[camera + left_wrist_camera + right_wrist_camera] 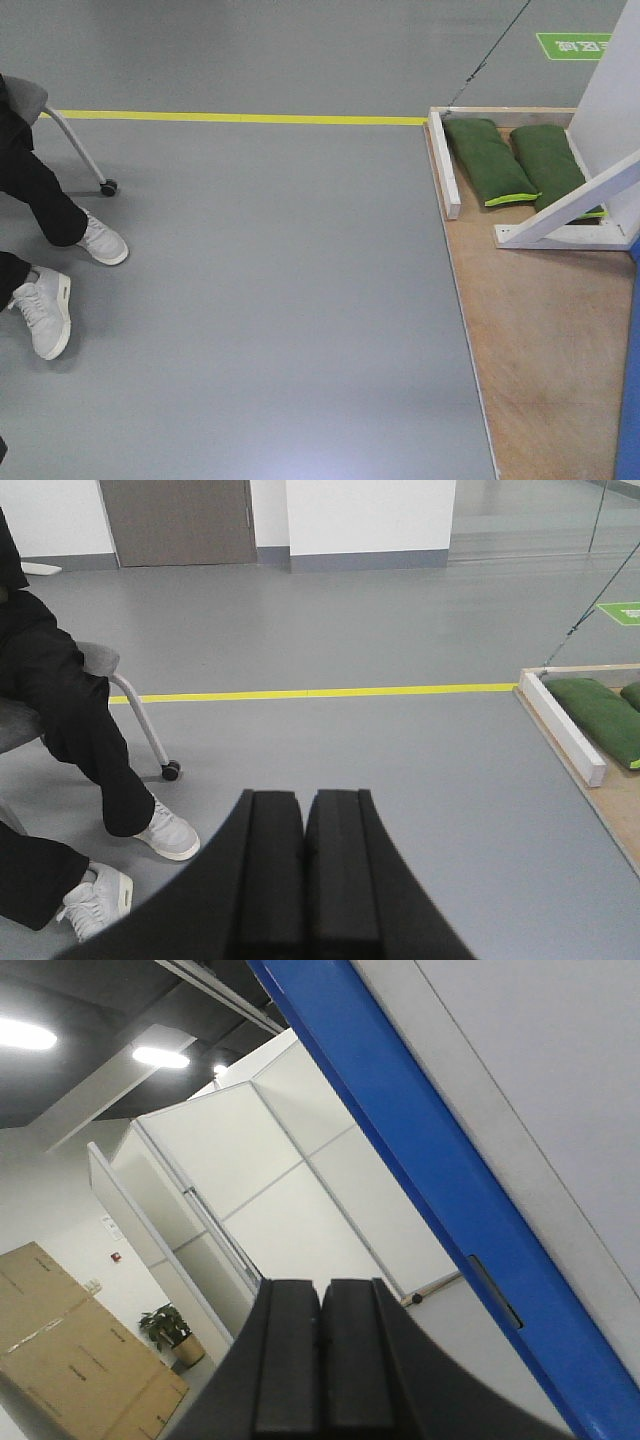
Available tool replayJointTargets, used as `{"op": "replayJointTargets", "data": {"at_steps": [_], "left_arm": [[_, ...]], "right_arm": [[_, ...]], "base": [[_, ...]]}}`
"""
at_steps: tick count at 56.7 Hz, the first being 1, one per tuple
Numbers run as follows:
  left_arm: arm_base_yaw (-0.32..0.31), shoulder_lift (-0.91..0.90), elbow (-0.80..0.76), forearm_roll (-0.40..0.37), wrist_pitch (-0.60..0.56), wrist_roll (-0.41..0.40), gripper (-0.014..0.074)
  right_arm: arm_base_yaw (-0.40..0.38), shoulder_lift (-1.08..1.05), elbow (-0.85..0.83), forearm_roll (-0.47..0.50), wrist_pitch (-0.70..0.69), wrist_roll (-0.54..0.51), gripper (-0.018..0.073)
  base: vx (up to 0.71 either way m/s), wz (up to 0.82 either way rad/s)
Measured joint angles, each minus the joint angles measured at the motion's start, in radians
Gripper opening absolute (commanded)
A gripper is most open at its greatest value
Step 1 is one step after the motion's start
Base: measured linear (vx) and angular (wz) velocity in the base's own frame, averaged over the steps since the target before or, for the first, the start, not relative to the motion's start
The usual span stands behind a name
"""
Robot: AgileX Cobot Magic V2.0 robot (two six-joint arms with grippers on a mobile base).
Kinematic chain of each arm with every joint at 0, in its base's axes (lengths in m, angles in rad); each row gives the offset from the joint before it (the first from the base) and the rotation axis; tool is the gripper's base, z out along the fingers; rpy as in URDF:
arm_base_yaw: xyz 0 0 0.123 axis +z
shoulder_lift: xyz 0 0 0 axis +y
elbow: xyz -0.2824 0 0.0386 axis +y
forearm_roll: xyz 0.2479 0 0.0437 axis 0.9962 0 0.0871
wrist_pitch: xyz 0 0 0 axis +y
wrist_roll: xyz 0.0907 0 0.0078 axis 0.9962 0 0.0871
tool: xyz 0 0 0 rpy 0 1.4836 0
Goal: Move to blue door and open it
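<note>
Green sandbags are framed on the plywood base by the blue door — left gripper and right gripper are closed, empty.

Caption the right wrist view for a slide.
Right gripper, fingers shut, angled up along the blue door; white partitions and cardboard boxes beyond.

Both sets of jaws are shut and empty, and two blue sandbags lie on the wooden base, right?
Not quite. The sandbags are green, not blue, as the exterior front-facing view shows. They do lie on the wooden base, and the left gripper and right gripper both have jaws shut and empty.
</note>
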State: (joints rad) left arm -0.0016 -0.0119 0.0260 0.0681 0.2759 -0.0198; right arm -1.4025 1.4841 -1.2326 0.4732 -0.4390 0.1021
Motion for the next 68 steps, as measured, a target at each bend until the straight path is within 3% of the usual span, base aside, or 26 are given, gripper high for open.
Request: {"op": "replayJointTargets", "data": {"at_steps": [41, 54, 68], "left_arm": [[0.0, 0.0, 0.0, 0.0, 0.0, 0.0, 0.0073], [0.0, 0.0, 0.0, 0.0, 0.0, 0.0, 0.0073], [0.0, 0.0, 0.0, 0.0, 0.0, 0.0, 0.0073]], "right_arm": [[0.066, -0.179, 0.001, -0.067, 0.149, 0.003, 0.0012], [0.151, -0.249, 0.001, -0.079, 0.213, 0.0, 0.0012], [0.294, -0.311, 0.001, -0.139, 0.22, -0.002, 0.0012]], "base": [[0.0, 0.0], [0.0, 0.0], [0.0, 0.0]]}}
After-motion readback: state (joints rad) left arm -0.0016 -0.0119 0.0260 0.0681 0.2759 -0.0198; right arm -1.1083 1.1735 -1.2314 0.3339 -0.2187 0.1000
